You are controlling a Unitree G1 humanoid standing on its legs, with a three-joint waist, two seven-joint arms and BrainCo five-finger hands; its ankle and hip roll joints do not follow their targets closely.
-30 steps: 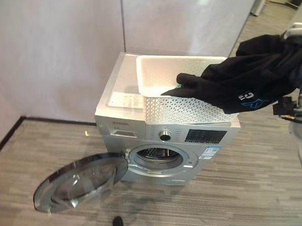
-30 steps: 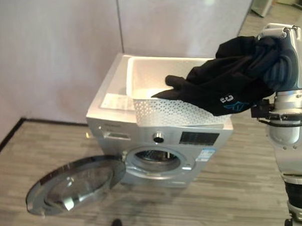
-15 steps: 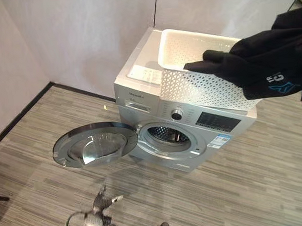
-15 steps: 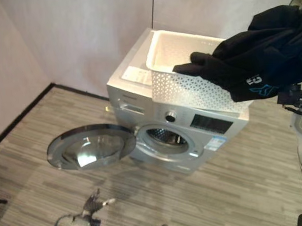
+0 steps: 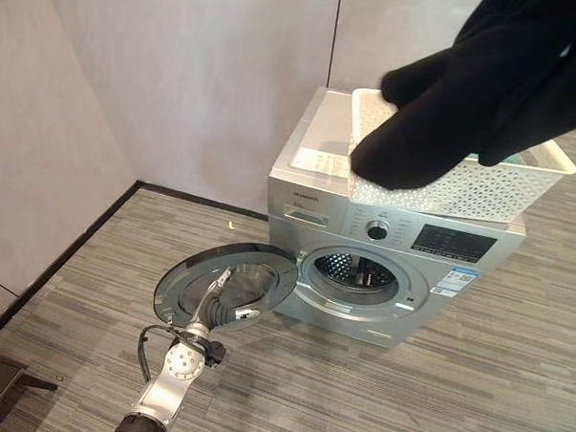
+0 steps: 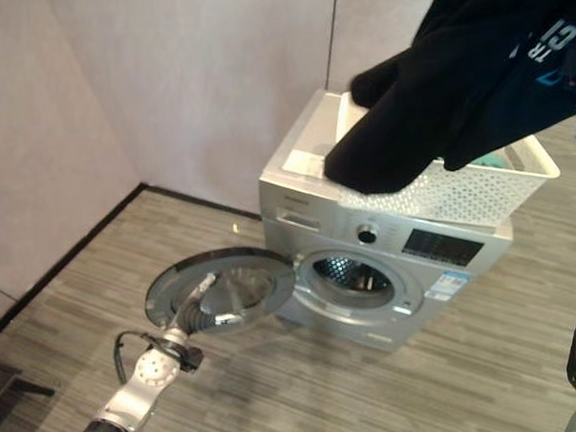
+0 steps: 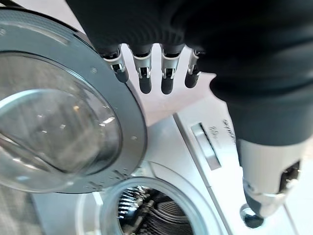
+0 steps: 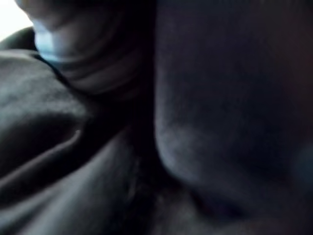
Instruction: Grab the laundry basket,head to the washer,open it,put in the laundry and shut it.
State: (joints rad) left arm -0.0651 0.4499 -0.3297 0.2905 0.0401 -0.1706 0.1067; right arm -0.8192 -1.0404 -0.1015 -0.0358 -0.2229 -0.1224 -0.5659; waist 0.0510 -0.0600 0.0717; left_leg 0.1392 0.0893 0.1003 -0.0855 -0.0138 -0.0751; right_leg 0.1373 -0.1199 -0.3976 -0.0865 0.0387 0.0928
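Observation:
The silver washer (image 5: 390, 255) stands against the wall with its round door (image 5: 271, 260) swung wide open to the left and the drum opening (image 5: 357, 268) exposed. A white perforated laundry basket (image 5: 459, 185) sits on the washer's top, with something teal (image 6: 501, 159) inside. A black garment (image 5: 473, 83) hangs in the air above the basket, at the upper right where my right arm comes in; the cloth covers my right hand. My left hand (image 5: 218, 297) reaches the open door, fingers (image 7: 151, 73) straight over its rim and the thumb (image 7: 259, 205) apart.
Pale walls meet in a corner behind and left of the washer, with a black skirting line (image 5: 70, 254) along the grey plank floor. A dark flat object (image 5: 3, 377) lies at the lower left edge. Open floor lies in front of the washer.
The camera has swung, shifting the washer rightward in view. My left arm has risen to the open door. The black garment hangs higher above the basket.

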